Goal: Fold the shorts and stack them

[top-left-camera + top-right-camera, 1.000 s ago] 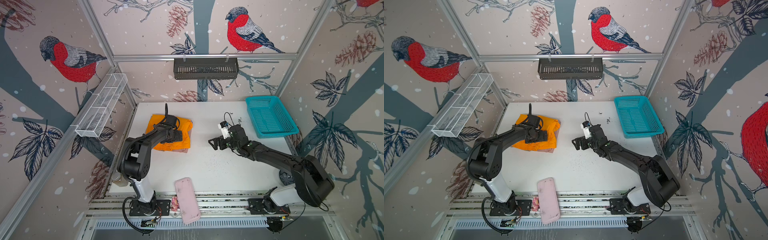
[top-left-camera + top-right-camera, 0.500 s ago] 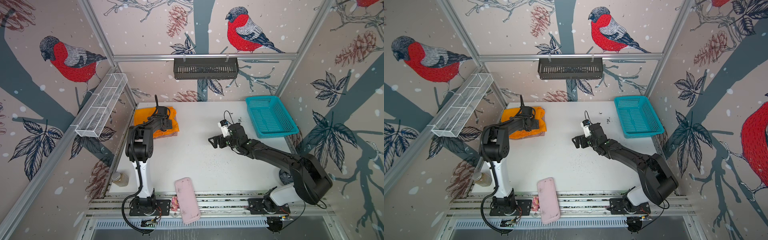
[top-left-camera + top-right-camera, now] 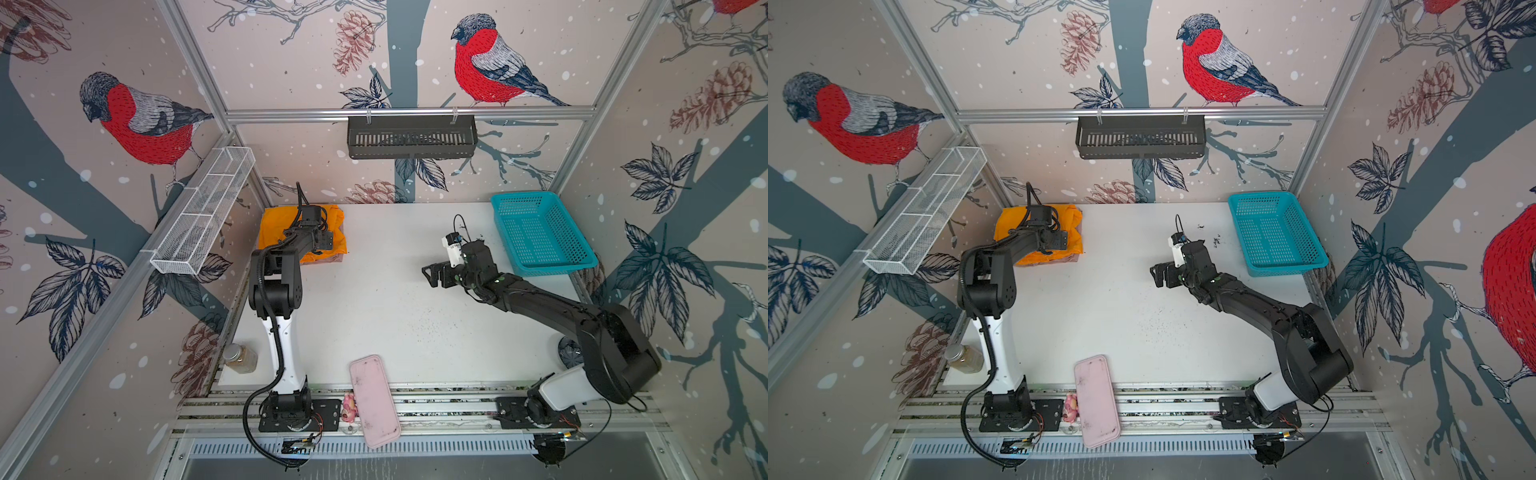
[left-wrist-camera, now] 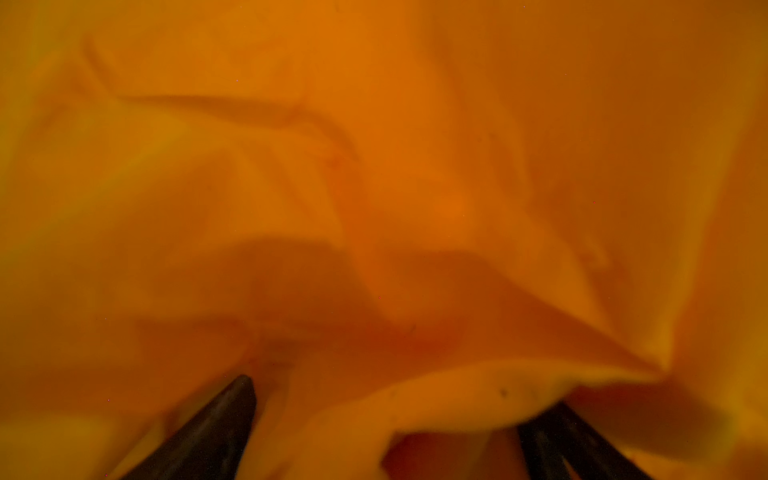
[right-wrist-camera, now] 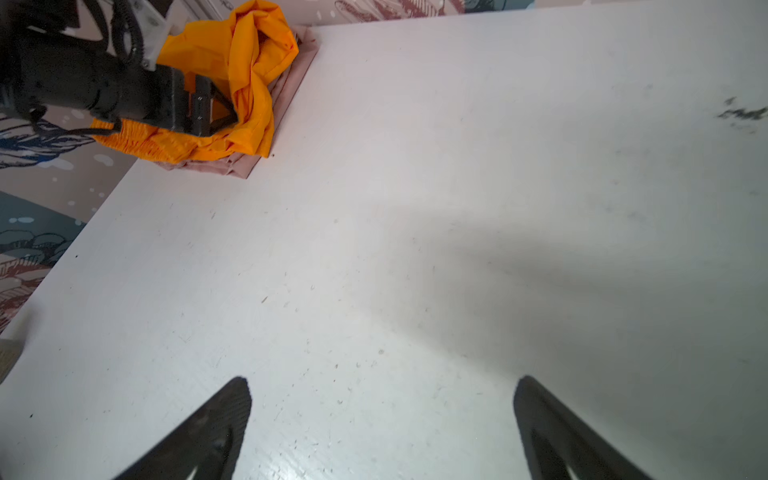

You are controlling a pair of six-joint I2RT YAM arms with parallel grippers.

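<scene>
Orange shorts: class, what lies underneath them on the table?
Folded dusty pink shorts lie under the orange shorts; only their edges stick out along two sides. The rest of the pink cloth, drawstring included, is covered, so nothing more can be told.

The bright orange shorts (image 5: 253, 62) lie rumpled and loosely bunched on top of the dusty pink shorts (image 5: 237, 168). The pink pair is folded flat beneath, its edges peeking out, at the worktop's (image 3: 395, 316) far left corner.

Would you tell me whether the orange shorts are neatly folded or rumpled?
Rumpled: the orange shorts bulge in loose creases atop the flat pink shorts.
</scene>
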